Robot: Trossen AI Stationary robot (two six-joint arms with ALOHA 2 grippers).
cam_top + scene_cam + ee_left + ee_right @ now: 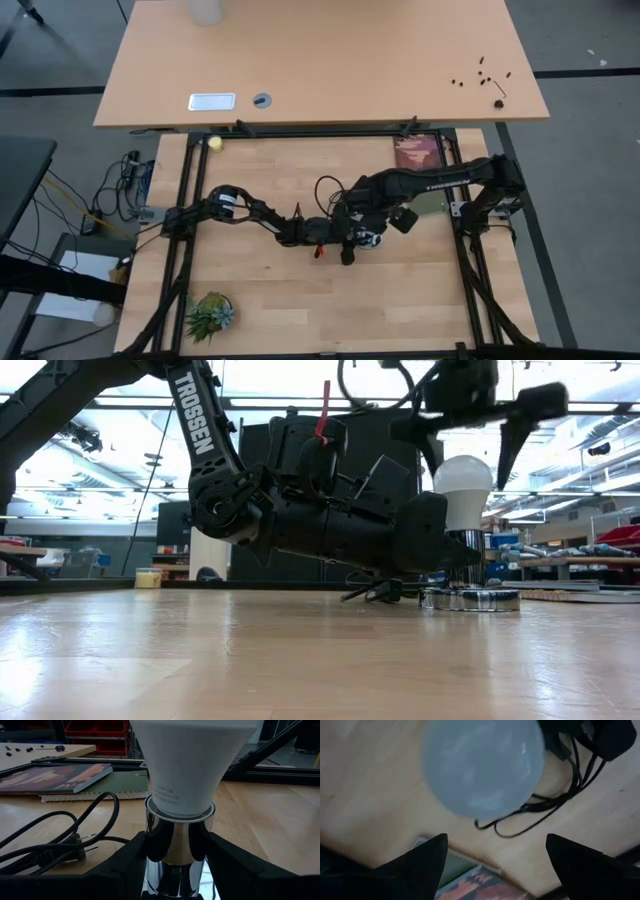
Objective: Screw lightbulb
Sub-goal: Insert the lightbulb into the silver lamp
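Observation:
The white lightbulb point(465, 490) stands upright with its base down in a shiny chrome socket point(175, 842). The socket's round disc foot point(470, 600) rests on the wooden table. My left gripper point(175, 865) lies low and level at the socket and is shut on it. My right gripper point(468, 445) hangs open above the bulb, pointing down. One of its fingers stands on each side of the bulb's dome point(482, 765), apart from it. My left gripper pinches the socket's chrome stem point(172, 845) between its two fingers, just below the rim that holds the bulb. The fingers come in level from the table's left. The socket stands upright, its disc foot on the table.
A black cord with a plug point(60, 842) loops on the table beside the socket. Flat books point(60, 775) lie toward the far right. A small green plant point(210, 315) sits near the front left, and a small yellow cylinder point(214, 143) at the far left edge.

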